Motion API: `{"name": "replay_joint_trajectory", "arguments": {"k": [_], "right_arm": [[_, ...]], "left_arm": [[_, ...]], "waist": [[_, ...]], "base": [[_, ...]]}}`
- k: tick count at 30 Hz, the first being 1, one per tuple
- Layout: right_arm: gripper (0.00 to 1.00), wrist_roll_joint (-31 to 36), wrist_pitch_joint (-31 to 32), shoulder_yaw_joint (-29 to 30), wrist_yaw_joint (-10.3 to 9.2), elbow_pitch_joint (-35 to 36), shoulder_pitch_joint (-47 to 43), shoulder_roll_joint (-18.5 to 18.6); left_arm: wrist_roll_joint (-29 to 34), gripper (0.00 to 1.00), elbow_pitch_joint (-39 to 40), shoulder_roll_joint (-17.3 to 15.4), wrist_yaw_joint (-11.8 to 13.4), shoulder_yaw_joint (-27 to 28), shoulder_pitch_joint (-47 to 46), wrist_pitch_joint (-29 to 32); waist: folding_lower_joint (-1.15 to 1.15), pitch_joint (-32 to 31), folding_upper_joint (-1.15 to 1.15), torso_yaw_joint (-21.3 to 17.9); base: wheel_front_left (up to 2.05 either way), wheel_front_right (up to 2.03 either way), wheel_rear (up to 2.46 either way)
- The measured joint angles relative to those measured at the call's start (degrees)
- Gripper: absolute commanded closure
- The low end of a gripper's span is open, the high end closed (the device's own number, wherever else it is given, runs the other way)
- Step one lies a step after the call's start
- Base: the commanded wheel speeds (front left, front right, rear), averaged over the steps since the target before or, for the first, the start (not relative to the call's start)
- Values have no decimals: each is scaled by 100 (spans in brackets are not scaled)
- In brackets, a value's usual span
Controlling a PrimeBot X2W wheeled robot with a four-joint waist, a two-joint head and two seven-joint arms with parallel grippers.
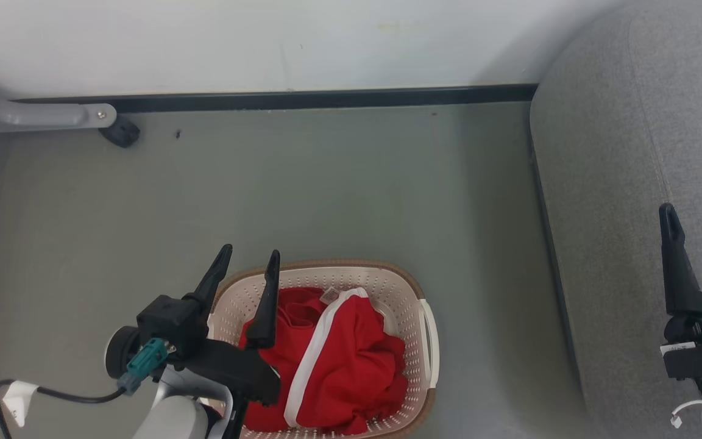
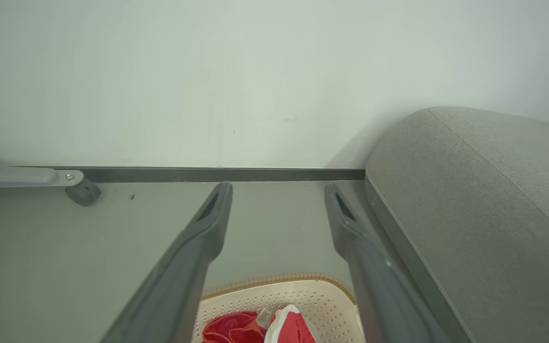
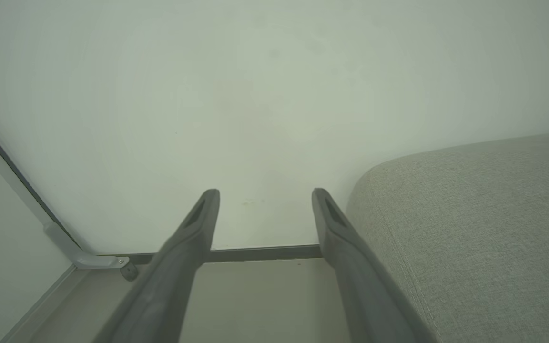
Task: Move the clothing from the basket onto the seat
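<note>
We take the left hand as the one for the pickup. It hangs over the left end of the basket, its two fingers spread apart with nothing between them, tips pointing toward the floor's wall edge. The red clothing lies bunched inside the basket, just to the right of that hand and below it, so we judge the reach to be down and a little rightward. Its white band runs roughly from the basket's far rim to its near rim, giving the heap a front-to-back lie. The basket stands on the floor, well off the wall edge, with a strip of floor between it and the seat at the floor's right edge. The right hand hovers over the seat, fingers likewise apart and empty, well apart from the basket.
</note>
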State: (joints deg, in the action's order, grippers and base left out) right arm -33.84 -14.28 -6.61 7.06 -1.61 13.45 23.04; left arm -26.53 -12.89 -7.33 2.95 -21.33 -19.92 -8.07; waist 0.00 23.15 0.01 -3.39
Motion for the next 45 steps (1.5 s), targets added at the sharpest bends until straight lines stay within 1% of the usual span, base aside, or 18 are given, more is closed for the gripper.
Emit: {"name": "replay_joint_trajectory", "arguments": {"k": [4, 11, 16, 23, 33, 34, 45], "right_arm": [[0, -2, 0, 0, 0, 23, 169, 5], [0, -69, -1, 5, 1, 56, 370, 12], [0, -204, -1, -22, 1, 143, 489, 13], [0, -261, -2, -69, 1, 309, 677, 75], [0, -349, -3, -120, 1, 488, 950, 133], [0, -353, -3, -124, 1, 499, 976, 135], [0, -404, -3, -168, 1, 508, 1073, 167]], "left_arm": [[3, 0, -264, 42, -49, -68, -151, 86], [-2, 0, -764, 125, -54, -98, -359, 192], [-4, 0, -1055, 189, -148, -148, -481, 244], [-71, 0, -1457, 271, -191, -188, -762, 309], [-71, 0, -1991, 335, -209, -268, -1234, 427], [-71, 0, -2040, 336, -241, -276, -1289, 443], [-70, 0, -2696, 416, -244, -420, -1704, 498]], "waist": [[0, 212, 0, -55], [0, 551, 0, -153], [0, 774, 0, -215], [0, 1111, 0, -285], [0, 1604, 0, -395], [0, 1654, 0, -410], [0, 2099, 0, -589]], "base": [[0, 0, 0], [0, 0, 0], [0, 0, 0], [0, 0, 0], [0, 0, 0], [0, 0, 0], [0, 0, 0]]}}
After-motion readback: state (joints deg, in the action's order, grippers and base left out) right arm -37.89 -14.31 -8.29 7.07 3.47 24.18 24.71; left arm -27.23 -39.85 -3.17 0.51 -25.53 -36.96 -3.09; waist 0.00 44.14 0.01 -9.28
